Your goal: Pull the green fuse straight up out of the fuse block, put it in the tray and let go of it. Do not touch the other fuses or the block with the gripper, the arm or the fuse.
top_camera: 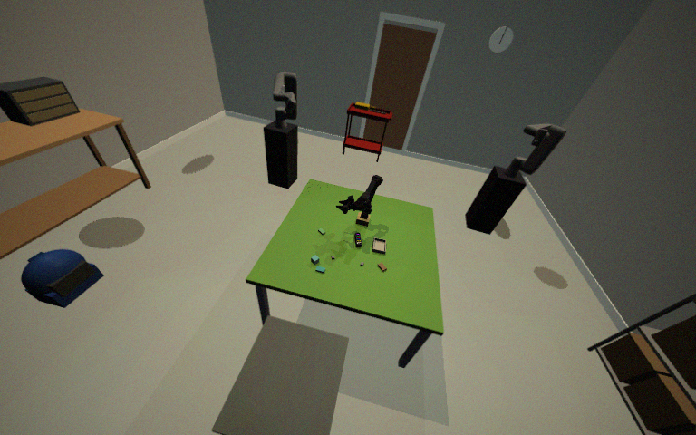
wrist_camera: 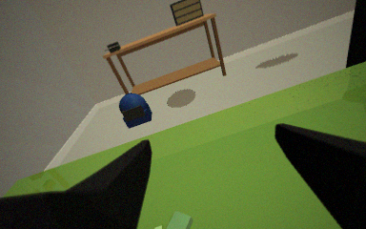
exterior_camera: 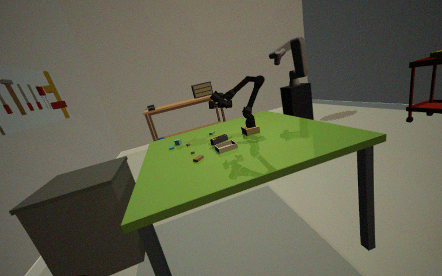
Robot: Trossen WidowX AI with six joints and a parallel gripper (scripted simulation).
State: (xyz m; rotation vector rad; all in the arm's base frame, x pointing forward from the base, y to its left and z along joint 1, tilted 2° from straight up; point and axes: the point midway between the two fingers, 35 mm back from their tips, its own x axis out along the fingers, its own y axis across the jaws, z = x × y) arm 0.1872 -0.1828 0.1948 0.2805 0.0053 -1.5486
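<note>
A: Green fuse? Seated in the fuse block (top_camera: pixel 357 238) among the other fuses, too small in any view to pick out singly; only dots of colour along the dark block's top, purple and yellow in the exterior view.

B: And the block itself?

A: Near the middle of the green surface (top_camera: pixel 400 297), just beside the tray (top_camera: pixel 379 246), apart from it. Tray: pale rim, open box, seemingly nothing in it.

B: Claw?

A: Claw (exterior_camera: pixel 217 101) up in the air, well above and back from the block, spread nearly to its widest, gripping nothing. Arm (exterior_camera: pixel 251 97) bent high over its tan base (exterior_camera: pixel 250 130).

B: Anything in one view only?

A: Wrist view: two dark fingers wide apart, bare green between them, a pale green block (wrist_camera: pixel 180 220) at the bottom edge; no fuse block or tray there. Top view: small teal and brown blocks (top_camera: pixel 314 259) scattered around. Exterior view: a tool board (exterior_camera: pixel 29 97) on the wall.
</note>
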